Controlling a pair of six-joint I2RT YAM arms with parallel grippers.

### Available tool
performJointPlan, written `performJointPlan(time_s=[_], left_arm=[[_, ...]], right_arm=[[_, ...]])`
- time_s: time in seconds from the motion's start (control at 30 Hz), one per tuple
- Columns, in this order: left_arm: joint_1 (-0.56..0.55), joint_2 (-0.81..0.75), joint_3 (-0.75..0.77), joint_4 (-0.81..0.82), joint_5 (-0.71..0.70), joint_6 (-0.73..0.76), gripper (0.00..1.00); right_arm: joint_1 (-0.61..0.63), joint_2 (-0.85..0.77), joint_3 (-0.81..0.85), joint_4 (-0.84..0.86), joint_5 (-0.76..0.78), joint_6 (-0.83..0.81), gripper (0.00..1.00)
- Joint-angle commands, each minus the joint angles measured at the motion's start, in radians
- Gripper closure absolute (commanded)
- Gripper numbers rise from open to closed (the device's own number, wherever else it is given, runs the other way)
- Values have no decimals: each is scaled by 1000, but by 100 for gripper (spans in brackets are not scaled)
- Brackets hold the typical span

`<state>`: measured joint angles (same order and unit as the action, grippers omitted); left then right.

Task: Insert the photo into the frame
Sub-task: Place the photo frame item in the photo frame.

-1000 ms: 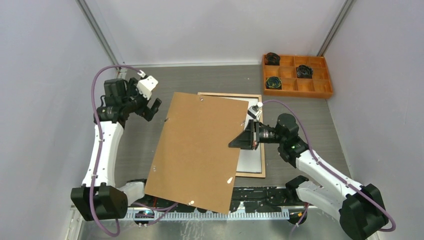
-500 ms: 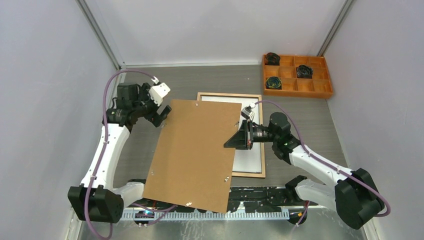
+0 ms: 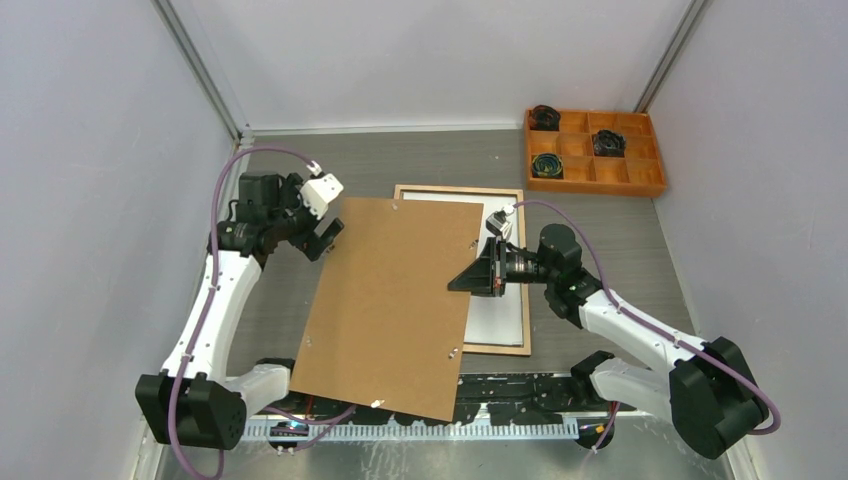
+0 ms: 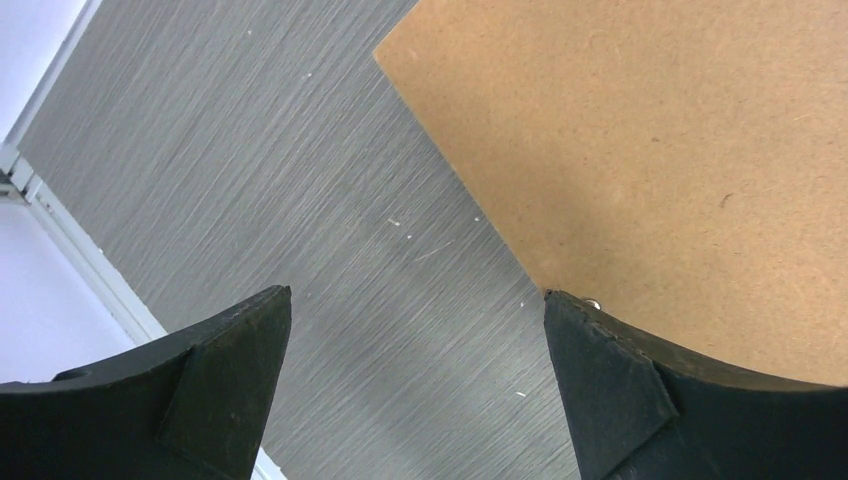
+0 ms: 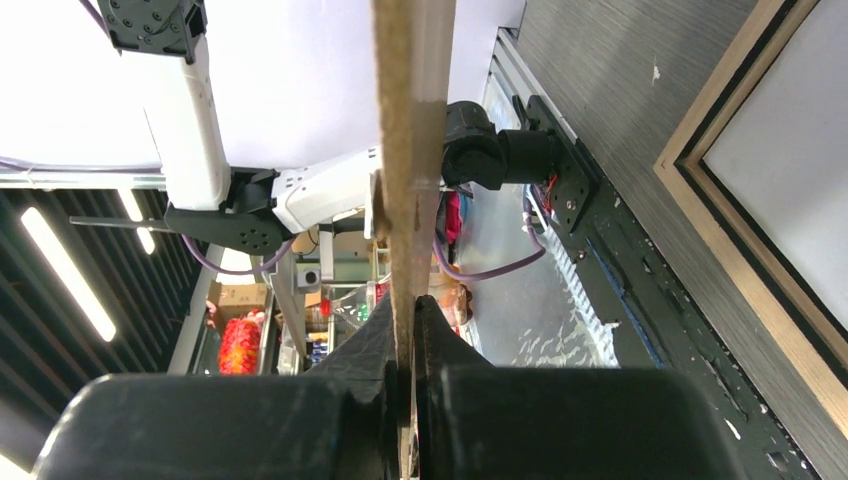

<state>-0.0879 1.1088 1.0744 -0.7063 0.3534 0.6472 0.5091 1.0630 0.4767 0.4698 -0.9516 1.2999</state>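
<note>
The right gripper (image 3: pixel 468 281) clamps the brown backing panel (image 3: pixel 385 300) by its right edge, over the frame (image 3: pixel 497 349). The left gripper (image 3: pixel 328 234) gapes wide beside the panel's far-left corner.

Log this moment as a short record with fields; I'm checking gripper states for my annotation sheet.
left gripper: open, beside far-left corner of backing panel
right gripper: shut on right edge of backing panel
backing panel: held up, covering part of frame
frame: flat on table, wood side up
orange tray: far-right corner of table
</note>
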Motion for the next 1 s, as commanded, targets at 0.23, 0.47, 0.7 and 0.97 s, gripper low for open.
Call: performJointPlan(time_s=[0.23, 0.47, 0.7, 0.97], left_arm=[[-4, -40, 42, 239, -153, -185, 0], [-4, 13, 18, 215, -243, -142, 0], [-4, 6, -34, 100, -146, -95, 0], [-24, -21, -20, -44, -27, -50, 0]], right_arm=[[-8, -9, 51, 92, 37, -27, 99], [-8, -20, 57, 90, 30, -28, 99], [-9, -19, 64, 90, 38, -36, 99], [-12, -5, 74, 90, 51, -41, 99]])
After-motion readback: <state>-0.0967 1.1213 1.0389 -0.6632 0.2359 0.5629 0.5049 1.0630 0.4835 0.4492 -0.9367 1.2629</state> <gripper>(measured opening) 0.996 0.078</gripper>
